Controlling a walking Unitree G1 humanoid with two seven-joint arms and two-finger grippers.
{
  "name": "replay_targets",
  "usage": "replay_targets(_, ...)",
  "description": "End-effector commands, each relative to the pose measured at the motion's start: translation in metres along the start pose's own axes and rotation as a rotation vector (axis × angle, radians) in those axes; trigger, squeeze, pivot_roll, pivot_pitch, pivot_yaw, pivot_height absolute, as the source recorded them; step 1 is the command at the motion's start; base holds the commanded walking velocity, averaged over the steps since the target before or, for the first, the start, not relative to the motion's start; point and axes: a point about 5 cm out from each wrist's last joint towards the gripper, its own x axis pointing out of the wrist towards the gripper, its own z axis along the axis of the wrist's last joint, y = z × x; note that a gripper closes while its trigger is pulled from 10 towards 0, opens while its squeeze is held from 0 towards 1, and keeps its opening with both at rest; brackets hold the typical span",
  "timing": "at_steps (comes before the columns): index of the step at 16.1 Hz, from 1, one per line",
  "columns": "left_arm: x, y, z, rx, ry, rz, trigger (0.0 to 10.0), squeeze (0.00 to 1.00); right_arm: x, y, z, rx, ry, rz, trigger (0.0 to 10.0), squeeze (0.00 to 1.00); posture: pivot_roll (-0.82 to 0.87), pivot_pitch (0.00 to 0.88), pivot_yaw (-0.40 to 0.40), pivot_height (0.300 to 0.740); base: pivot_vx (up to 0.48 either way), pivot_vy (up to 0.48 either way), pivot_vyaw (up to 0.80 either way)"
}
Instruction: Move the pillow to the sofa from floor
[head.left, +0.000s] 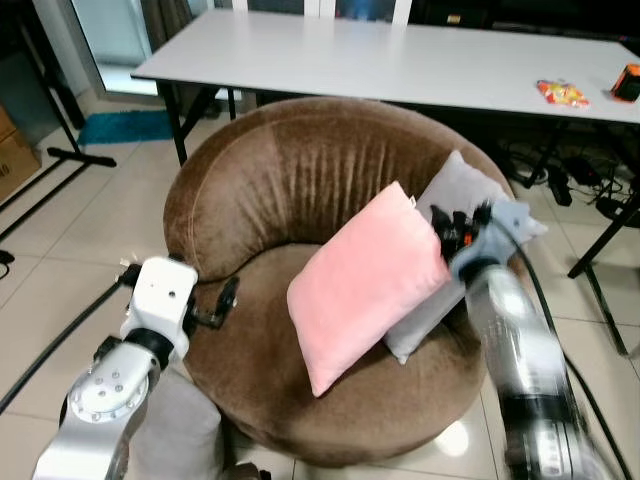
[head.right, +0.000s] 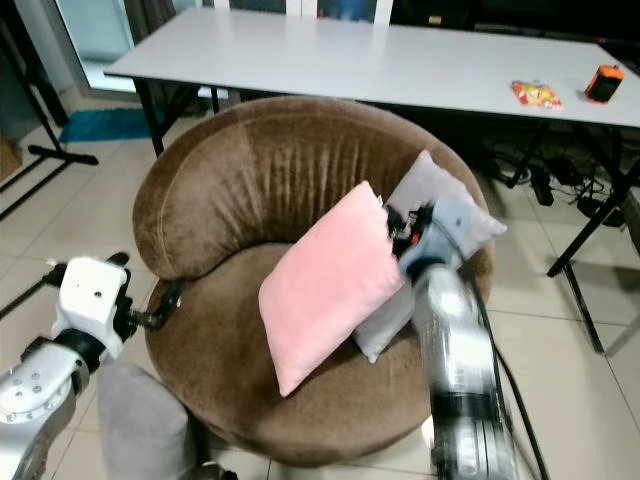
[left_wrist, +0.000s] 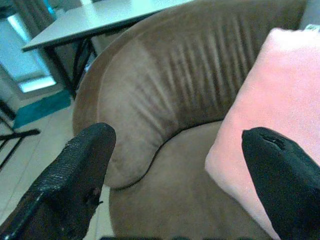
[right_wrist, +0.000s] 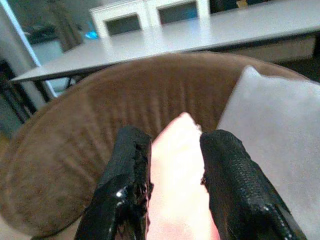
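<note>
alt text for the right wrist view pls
The right gripper pinches the top edge of a pink pillow between its two black fingers. Behind it curves the brown sofa backrest, with a grey pillow beside the pink one.

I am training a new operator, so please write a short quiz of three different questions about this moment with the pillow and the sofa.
1. True or false: the pink pillow lies on the floor.
2. Which gripper closes on the pink pillow's upper corner? A) left gripper B) right gripper
3. What leans behind the pink pillow on the brown sofa?

Key:
1. False; it rests on the sofa seat.
2. B; the left gripper is open beside the seat.
3. A grey pillow.
</note>
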Motion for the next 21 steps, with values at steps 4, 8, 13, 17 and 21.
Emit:
replay_targets(4, 0.003, -0.005, 0.0, 0.011, 0.009, 0.008, 10.0, 0.0, -0.024, 0.015, -0.009, -0.014, 0.089, -0.06, 10.0, 0.0, -0.07, 0.0, -0.003, 0.74, -0.067, 0.0, 0.0)
replay_targets(8, 0.003, -0.005, 0.0, 0.003, -0.008, 0.019, 10.0, 0.0, -0.037, 0.018, -0.011, -0.051, 0.145, -0.075, 10.0, 0.0, -0.07, 0.0, -0.004, 0.74, -0.277, 0.0, 0.0)
replay_targets(13, 0.005, -0.004, 0.001, 0.0, -0.033, 0.031, 10.0, 0.0, -0.04, 0.016, -0.014, -0.091, 0.172, -0.079, 10.0, 0.0, -0.07, 0.0, -0.006, 0.74, 0.0, 0.0, 0.0)
replay_targets(17, 0.002, -0.004, 0.0, -0.012, -0.035, 0.038, 10.0, 0.0, -0.04, 0.017, -0.015, -0.106, 0.182, -0.06, 10.0, 0.0, -0.06, 0.0, -0.016, 0.74, 0.0, 0.0, 0.0)
replay_targets(21, 0.003, 0.0, 0.0, -0.024, -0.041, 0.05, 10.0, 0.0, -0.04, 0.019, -0.019, -0.106, 0.199, -0.03, 10.0, 0.0, -0.06, 0.0, -0.017, 0.74, 0.0, 0.074, 0.0)
